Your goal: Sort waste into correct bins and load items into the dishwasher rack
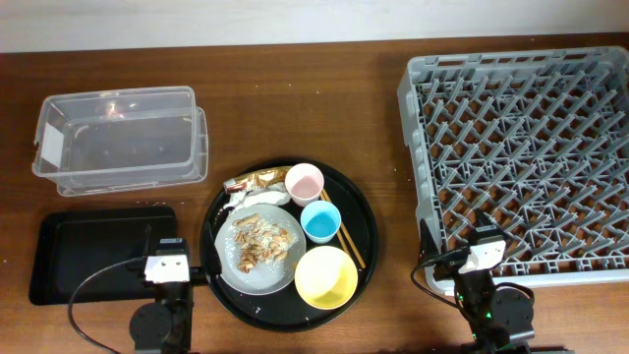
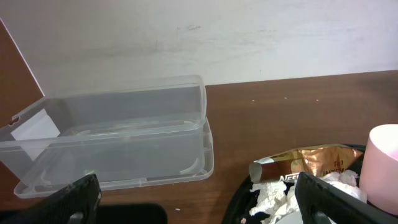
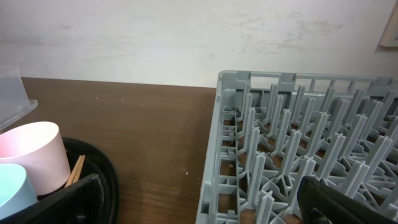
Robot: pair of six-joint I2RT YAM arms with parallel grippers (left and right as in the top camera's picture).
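Left fingers (image 2: 78, 200) spread before gold wrapper (image 2: 314, 163) — yellow bowl (image 1: 325, 276) shows only overhead

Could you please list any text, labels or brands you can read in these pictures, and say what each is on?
"NE…": white letters on the gold-brown wrapper, rest hidden; its darker print is too blurred.
The white sticker on the clear tub: nothing legible.
No other text visible.

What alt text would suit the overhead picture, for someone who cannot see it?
A round black tray on a wooden table holds a grey plate of food scraps, a pink cup, a blue cup and a yellow bowl. A clear tub and a shallow black tray lie to its left, a large grey dishwasher rack to its right.
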